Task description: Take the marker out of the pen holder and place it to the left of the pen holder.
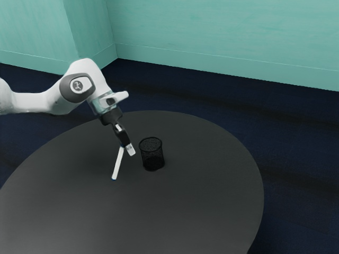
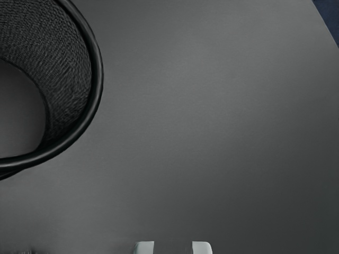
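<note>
Low over the table, my gripper (image 1: 130, 150) is just to the exterior view's left of the black mesh pen holder (image 1: 152, 154). The white marker (image 1: 117, 163) is outside the holder, its far end by the fingers and its blue-tipped near end toward the exterior view's lower left; it looks to be lying on the table. In the wrist view, the gripper (image 2: 173, 248) has its two pale fingertips apart, with grey tabletop between them. The holder's rim (image 2: 97, 69) curves beside them, and no pen shows in the visible part of its inside.
The round dark table (image 1: 201, 206) has its curved edge toward the exterior view's right; a corner of dark blue floor (image 2: 329, 16) lies past that edge in the wrist view. Teal walls (image 1: 222, 37) stand behind.
</note>
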`<state>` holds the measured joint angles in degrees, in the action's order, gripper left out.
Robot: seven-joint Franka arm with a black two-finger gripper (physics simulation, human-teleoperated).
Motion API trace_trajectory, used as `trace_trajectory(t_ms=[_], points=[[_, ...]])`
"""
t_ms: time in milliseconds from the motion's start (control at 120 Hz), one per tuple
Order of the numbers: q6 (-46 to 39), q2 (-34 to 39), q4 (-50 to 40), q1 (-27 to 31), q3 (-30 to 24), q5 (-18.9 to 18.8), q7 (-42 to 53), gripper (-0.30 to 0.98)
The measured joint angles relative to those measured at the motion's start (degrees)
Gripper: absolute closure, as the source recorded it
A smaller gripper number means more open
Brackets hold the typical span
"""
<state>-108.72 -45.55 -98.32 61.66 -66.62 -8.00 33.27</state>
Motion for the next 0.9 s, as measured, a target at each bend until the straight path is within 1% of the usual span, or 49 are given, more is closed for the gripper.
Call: trace_trajectory(t_ms=[92, 200, 450, 600, 700, 767, 800, 833, 900], points=[[0.04, -1.75, 0.08, -1.50, 2.25, 2.01, -2.32, 0.72], [0.09, -4.12, 0.19, -1.81, 3.86, 3.11, -4.86, 0.72], [-1.33, -8.49, 0.35, -3.67, 7.77, 3.88, -8.88, 0.65], [-1.78, -11.28, 2.87, -5.31, 9.80, 3.87, -10.55, 0.60], [-1.80, -10.82, 4.35, -5.54, 10.29, 3.93, -11.15, 0.39], [-1.69, -7.99, 4.72, -5.65, 11.58, 4.05, -11.43, 0.29], [-1.62, -3.62, 4.73, -6.00, 13.70, 4.66, -11.52, 0.24], [-1.15, 4.78, 4.67, -8.22, 18.23, 6.32, -11.52, 0.21], [1.20, 23.82, 4.76, -18.05, 31.83, 10.46, -11.57, 0.15]])
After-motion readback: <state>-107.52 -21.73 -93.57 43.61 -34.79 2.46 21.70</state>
